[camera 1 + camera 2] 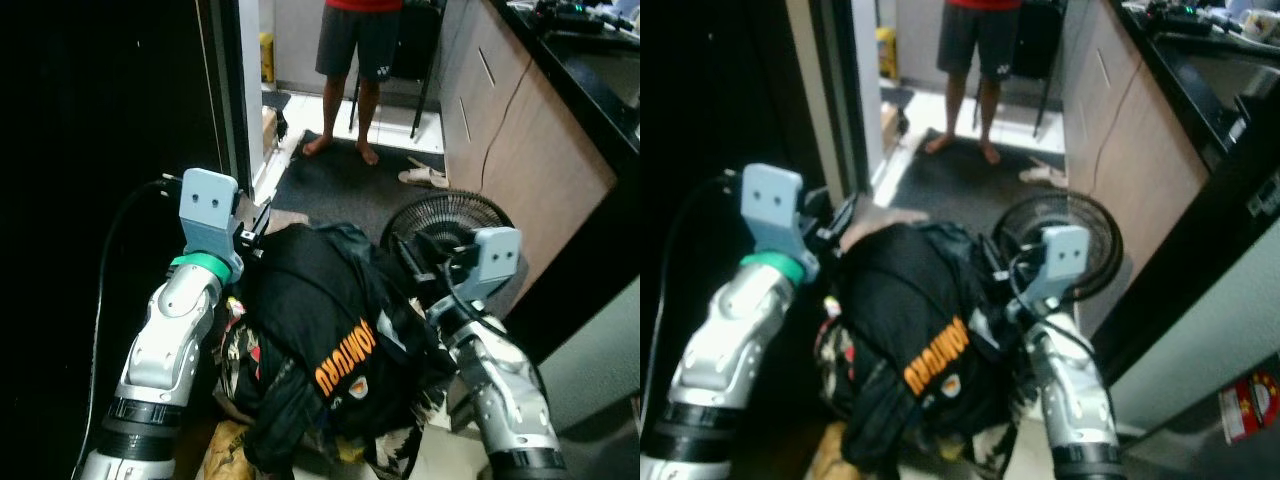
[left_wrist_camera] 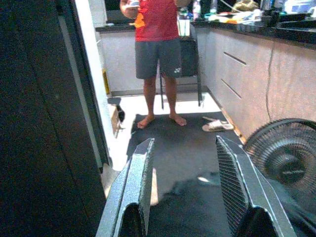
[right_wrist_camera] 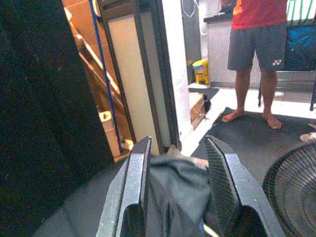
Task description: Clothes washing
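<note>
A heap of dark clothes (image 1: 320,340), topped by a black garment with orange lettering, rests between my two forearms at chest height. My left gripper (image 1: 255,225) reaches past the heap's far left edge; in its wrist view the fingers (image 2: 140,168) stand apart, with floor between them and a bit of dark cloth low down. My right gripper (image 1: 425,262) lies along the heap's right side. Its fingers (image 3: 219,163) are spread too, and a fold of the dark cloth (image 3: 177,187) sits in the gap between them.
A person (image 1: 360,60) in a red shirt and grey shorts stands barefoot on a dark mat (image 1: 350,185) ahead. A floor fan (image 1: 455,215) stands right of the heap, slippers (image 1: 425,177) beyond it. Counter cabinets (image 1: 520,130) line the right; a dark door panel (image 1: 100,120) lines the left.
</note>
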Available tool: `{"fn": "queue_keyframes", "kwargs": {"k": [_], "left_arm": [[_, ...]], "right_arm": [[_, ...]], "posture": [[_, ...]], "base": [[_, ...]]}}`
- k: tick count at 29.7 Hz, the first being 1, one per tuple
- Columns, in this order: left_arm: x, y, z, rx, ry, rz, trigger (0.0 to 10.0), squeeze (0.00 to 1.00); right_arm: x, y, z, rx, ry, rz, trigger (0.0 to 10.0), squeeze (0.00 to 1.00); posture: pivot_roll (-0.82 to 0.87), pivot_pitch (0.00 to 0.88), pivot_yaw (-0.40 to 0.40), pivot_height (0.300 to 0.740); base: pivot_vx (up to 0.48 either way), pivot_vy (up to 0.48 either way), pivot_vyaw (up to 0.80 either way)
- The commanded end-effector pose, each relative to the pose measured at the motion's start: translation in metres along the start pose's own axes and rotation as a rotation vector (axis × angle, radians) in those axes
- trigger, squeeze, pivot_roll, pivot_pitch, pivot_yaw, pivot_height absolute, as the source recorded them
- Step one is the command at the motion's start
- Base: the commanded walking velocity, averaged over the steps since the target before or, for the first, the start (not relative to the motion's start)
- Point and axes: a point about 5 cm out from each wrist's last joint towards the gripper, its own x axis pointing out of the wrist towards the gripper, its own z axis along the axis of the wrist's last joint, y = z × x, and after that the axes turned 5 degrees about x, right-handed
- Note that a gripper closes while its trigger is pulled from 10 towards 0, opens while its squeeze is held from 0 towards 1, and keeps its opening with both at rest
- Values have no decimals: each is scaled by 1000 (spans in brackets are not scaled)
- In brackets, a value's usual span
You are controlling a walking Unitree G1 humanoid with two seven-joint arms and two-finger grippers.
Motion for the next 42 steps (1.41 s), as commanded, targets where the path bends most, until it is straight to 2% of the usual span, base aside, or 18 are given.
{"fn": "queue_keyframes", "kwargs": {"k": [1,10,11,14,15,18,20,22,24,29,30,32,33,34,35,36,41,42], "left_arm": [[-2,0,-8,-13,33,2,10000,0],[-1,-6,-14,-2,70,-44,10000,0],[-2,-11,-22,25,120,-101,10000,0],[-3,-16,-31,70,167,-149,10000,0],[-5,-19,-39,86,224,-194,10000,0],[-7,-20,-47,92,271,-212,10000,0],[-13,-16,-62,77,372,-220,10000,0],[-13,-16,-62,77,372,-220,10000,0],[-24,-9,-82,84,477,-212,10000,0],[-31,-8,-91,84,518,-219,10000,0],[-30,-8,-92,81,515,-202,10000,176],[-28,-8,-92,80,514,-196,10000,180],[-26,-8,-92,79,512,-193,10000,271],[-26,-8,-92,79,512,-193,10000,271],[-23,-9,-92,79,511,-193,10000,761],[-19,-11,-92,83,505,-200,10000,1000],[2,-24,-83,86,472,-255,10000,1000],[2,-24,-83,86,472,-255,10000,1000]], "right_arm": [[-1,2,-5,-5,18,4,10000,0],[0,2,-5,-8,16,2,10000,0],[0,2,-5,-9,16,2,10000,0],[0,2,-5,-10,16,1,10000,0],[0,2,-5,-11,16,1,10000,0],[0,2,-5,-13,16,1,10000,0],[-1,1,-6,-17,16,1,10000,0],[-1,1,-6,-17,16,1,10000,0],[-1,1,-7,-19,19,1,10000,0],[0,2,-7,-18,21,4,10000,0],[0,2,-8,-17,22,7,10000,0],[2,4,-9,-18,26,13,10000,0],[3,5,-11,-19,29,18,10000,0],[3,5,-11,-19,29,18,10000,0],[4,6,-12,-17,31,22,10000,0],[5,8,-13,-14,34,27,10000,0],[6,11,-15,-6,38,33,10000,0],[6,11,-15,-6,38,33,10000,0]], "posture": [[-40,49,10,740],[-36,50,9,740],[-37,50,9,740],[-37,50,9,740],[-37,50,9,740],[-41,49,14,740],[-41,49,14,740],[-41,49,14,740],[-41,49,14,740],[-34,48,14,740],[-30,51,11,740],[-30,51,11,740],[-30,51,11,740],[-30,51,11,740],[-24,59,9,740],[-17,68,5,740],[-21,97,12,740],[-21,97,12,740]], "base": [[0,0,0],[0,0,0],[0,0,0],[0,0,0],[0,0,0],[0,0,0],[0,0,0],[0,0,0],[0,0,0],[0,0,0],[0,0,0],[0,0,0],[0,0,0],[0,0,0],[0,0,0],[0,0,0],[0,0,0],[0,0,0]]}}
